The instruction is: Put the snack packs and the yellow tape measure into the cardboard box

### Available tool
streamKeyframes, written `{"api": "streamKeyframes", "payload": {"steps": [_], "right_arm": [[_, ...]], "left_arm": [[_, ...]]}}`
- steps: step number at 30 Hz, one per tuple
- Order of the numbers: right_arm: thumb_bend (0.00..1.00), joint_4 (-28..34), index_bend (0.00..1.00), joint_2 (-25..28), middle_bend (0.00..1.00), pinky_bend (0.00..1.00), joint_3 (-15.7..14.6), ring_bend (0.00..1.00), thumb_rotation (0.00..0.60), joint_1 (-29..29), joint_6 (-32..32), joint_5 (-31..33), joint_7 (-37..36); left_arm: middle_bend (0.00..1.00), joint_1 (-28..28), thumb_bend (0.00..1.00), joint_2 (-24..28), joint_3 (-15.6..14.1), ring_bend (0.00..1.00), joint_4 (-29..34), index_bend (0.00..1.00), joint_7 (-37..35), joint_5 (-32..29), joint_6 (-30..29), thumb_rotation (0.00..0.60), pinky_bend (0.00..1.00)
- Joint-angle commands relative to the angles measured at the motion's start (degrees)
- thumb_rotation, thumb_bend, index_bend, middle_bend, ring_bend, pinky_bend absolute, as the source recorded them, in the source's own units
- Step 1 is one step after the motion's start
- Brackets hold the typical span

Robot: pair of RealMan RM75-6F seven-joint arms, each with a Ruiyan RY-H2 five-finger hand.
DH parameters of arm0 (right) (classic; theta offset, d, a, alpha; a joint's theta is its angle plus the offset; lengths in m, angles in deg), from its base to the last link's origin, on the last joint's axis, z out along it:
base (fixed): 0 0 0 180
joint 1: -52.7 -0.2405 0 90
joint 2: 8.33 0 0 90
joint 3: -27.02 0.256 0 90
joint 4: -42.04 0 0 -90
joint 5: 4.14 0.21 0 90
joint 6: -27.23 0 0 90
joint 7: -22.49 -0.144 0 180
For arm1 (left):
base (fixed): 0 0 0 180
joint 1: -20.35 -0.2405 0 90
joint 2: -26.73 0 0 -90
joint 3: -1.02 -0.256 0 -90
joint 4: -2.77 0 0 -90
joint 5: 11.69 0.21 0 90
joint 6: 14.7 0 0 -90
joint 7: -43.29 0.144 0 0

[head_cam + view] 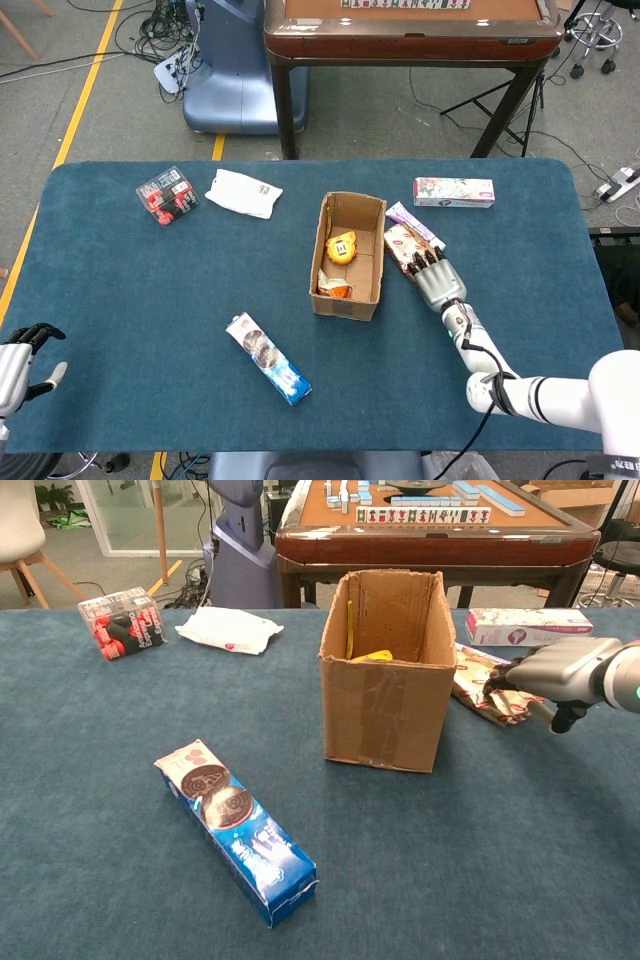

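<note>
1. The red-and-white crinkled snack pack (pixel 402 243) lies flat on the blue felt surface (pixel 150 300), just beside the right wall of the open brown cardboard box (pixel 348 255). A flat, slippery pack like this could slide away instead of lifting.
2. A push toward the box could shove it or tip it, as it looks light.
3. The right hand (pixel 435 279) lies over the near end of that pack. Its fingers (pixel 505 669) are stretched forward and touch the pack; whether they pinch it cannot be told.
4. The left hand (pixel 22 362) sits idle at the near left edge, fingers loosely spread, holding nothing.
5. The yellow tape measure (pixel 341 246) is already inside the box. The long blue biscuit pack (pixel 236 829) is outside.
</note>
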Motion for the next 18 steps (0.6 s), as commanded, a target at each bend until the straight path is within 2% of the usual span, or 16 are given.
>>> {"api": "streamKeyframes", "payload": {"steps": [1,4,6,9,18], "right_arm": [[0.82,0.9,0.09,0.9,0.01,0.02,0.2,0.0,0.6,0.3,-0.1,-1.0,-1.4],[0.69,2.0,0.09,1.8,0.01,0.02,0.4,0.0,0.6,0.9,-0.5,-3.7,-3.4],[0.54,2.6,0.09,2.3,0.01,0.02,0.5,0.0,0.6,1.2,-1.3,-5.1,-3.9],[0.37,3.4,0.09,2.5,0.0,0.02,0.6,0.0,0.6,1.5,-2.4,-5.9,-4.0],[0.35,4.3,0.09,1.8,0.0,0.02,0.1,0.0,0.6,1.6,-0.9,-9.3,-5.1]], "left_arm": [[0.34,0.1,0.26,-0.1,0.0,0.32,0.0,0.39,0.1,-0.1,0.1,0.6,0.62],[0.34,0.1,0.26,-0.1,0.0,0.32,-0.1,0.39,0.1,-0.3,0.3,0.6,0.62],[0.34,0.1,0.26,-0.1,0.0,0.32,-0.2,0.39,0.1,-0.3,0.4,0.6,0.62],[0.34,0.1,0.26,-0.1,0.0,0.32,-0.2,0.39,0.0,-0.4,0.4,0.6,0.62],[0.34,0.1,0.26,0.0,0.0,0.32,-0.2,0.39,-0.2,-0.3,0.3,0.6,0.62]]}}
